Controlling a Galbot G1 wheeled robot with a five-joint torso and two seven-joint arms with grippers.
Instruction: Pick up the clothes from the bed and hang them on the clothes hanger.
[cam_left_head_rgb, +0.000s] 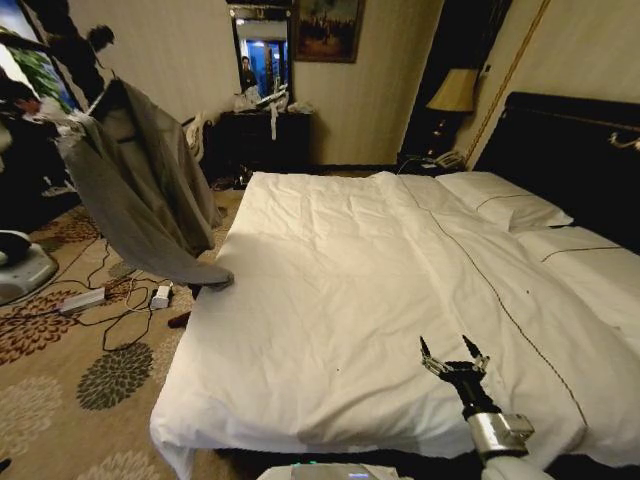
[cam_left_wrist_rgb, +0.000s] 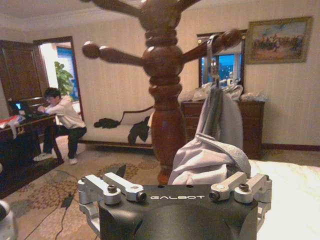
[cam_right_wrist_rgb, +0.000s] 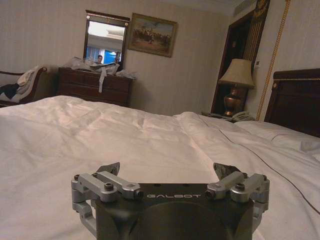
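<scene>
The grey clothes, thin, limp and best pinched at the collar, hang off the bed on a wooden coat stand, close before the left gripper in its wrist view, while the right gripper hovers wide-fingered and empty above the duvet

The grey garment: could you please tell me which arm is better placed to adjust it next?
Left, probably: the left gripper sits open beside the grey garment hanging on the wooden stand, while the right gripper hovers over the bed.

Clothes hang left of the bed, seemingly off it.
</scene>
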